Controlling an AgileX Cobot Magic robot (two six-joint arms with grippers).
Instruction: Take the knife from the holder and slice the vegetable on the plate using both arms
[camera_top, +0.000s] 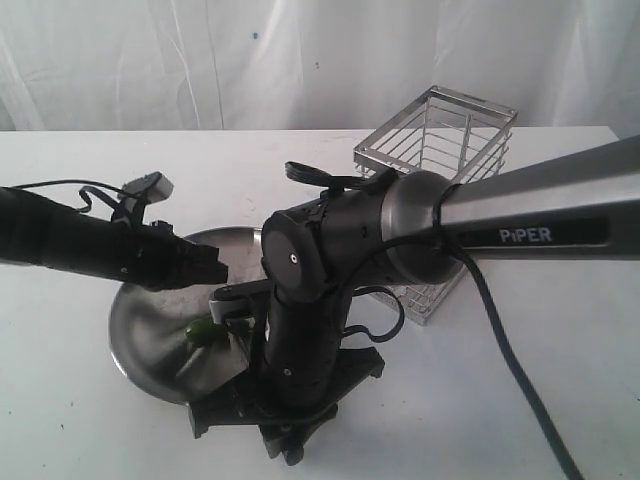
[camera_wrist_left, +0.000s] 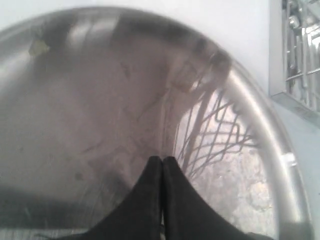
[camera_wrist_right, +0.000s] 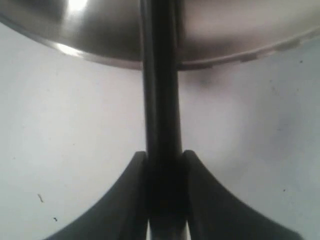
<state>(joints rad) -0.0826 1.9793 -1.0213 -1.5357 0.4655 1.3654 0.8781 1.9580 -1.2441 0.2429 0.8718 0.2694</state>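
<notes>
The steel plate (camera_top: 140, 335) lies left of centre with the green vegetable (camera_top: 203, 333) on its near half. My left gripper (camera_top: 215, 268) reaches in from the left and hovers over the plate (camera_wrist_left: 75, 125), just behind the vegetable. Its black fingers (camera_wrist_left: 150, 185) are pressed together, shut with nothing between them (camera_wrist_left: 162, 159). My right gripper (camera_wrist_right: 165, 155) is shut on the black knife (camera_wrist_right: 161, 75), which runs straight out over the plate's rim (camera_wrist_right: 225, 47). In the exterior view the right arm hides most of the knife. The wire holder (camera_top: 440, 150) stands at the back right.
The grey PiPER link (camera_top: 540, 225) crosses from the right, in front of the holder, and its cable (camera_top: 510, 370) trails down over the white table (camera_top: 560, 420). The holder's rim (camera_wrist_left: 295, 102) shows beside the plate in the left wrist view. A white curtain hangs behind.
</notes>
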